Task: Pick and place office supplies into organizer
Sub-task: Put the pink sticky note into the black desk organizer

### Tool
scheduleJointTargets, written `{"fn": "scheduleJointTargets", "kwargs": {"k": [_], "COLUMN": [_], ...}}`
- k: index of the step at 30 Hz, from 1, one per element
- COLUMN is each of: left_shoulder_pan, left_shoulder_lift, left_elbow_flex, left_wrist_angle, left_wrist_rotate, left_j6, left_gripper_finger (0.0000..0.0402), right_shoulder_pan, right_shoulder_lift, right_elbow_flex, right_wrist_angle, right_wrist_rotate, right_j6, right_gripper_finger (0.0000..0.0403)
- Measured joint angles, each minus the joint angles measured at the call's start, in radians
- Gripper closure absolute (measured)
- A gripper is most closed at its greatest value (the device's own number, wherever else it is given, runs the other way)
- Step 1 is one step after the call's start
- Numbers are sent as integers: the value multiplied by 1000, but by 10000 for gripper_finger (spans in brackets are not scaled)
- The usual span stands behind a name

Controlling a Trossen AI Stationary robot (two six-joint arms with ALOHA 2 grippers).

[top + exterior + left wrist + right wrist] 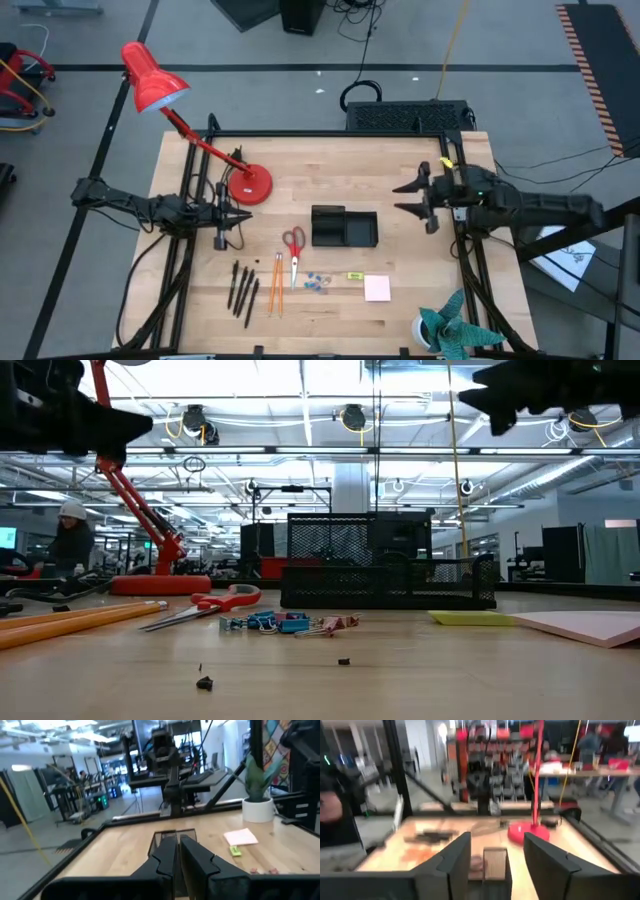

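The office supplies lie on the wooden table in front of the black organizer. They are red-handled scissors, dark pens, orange pencils, bluish clips, a tiny yellow piece and a pink note pad. My left gripper is shut and holds nothing; it hovers left of the organizer, beside the lamp's base. My right gripper stands open and holds nothing, raised above the table right of the organizer. In the right wrist view its fingers frame the organizer farther off.
A red desk lamp stands with its base at the table's far left. A teal leafy plant in a white pot sits at the near right corner. A black box with cables lies behind the far edge. A person shows in the room beyond.
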Motion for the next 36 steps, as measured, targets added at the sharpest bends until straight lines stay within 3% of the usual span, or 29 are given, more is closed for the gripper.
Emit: {"fn": "scheduleJointTargets", "kwargs": {"k": [5, 11, 17, 23, 36], "left_shoulder_pan": [0, 0, 0, 0, 0], "left_shoulder_lift": [0, 0, 0, 0, 0], "left_elbow_flex": [0, 0, 0, 0, 0], "left_wrist_angle": [11, 61, 81, 81, 113], "left_wrist_rotate": [-15, -16, -16, -17, -79], "left_j6": [6, 80, 89, 115, 126], "left_gripper_finger": [369, 369, 369, 369, 369], "right_shoulder_pan": [130, 219, 303, 383, 505], "right_shoulder_lift": [215, 417, 577, 706, 906], "right_elbow_flex": [178, 358, 427, 538, 576], "right_wrist_angle": [-107, -242, -261, -495, -608], "right_wrist_rotate": [153, 180, 275, 256, 250], "right_j6": [-74, -42, -24, 82, 365], "right_gripper_finger": [195, 175, 170, 163, 83]}}
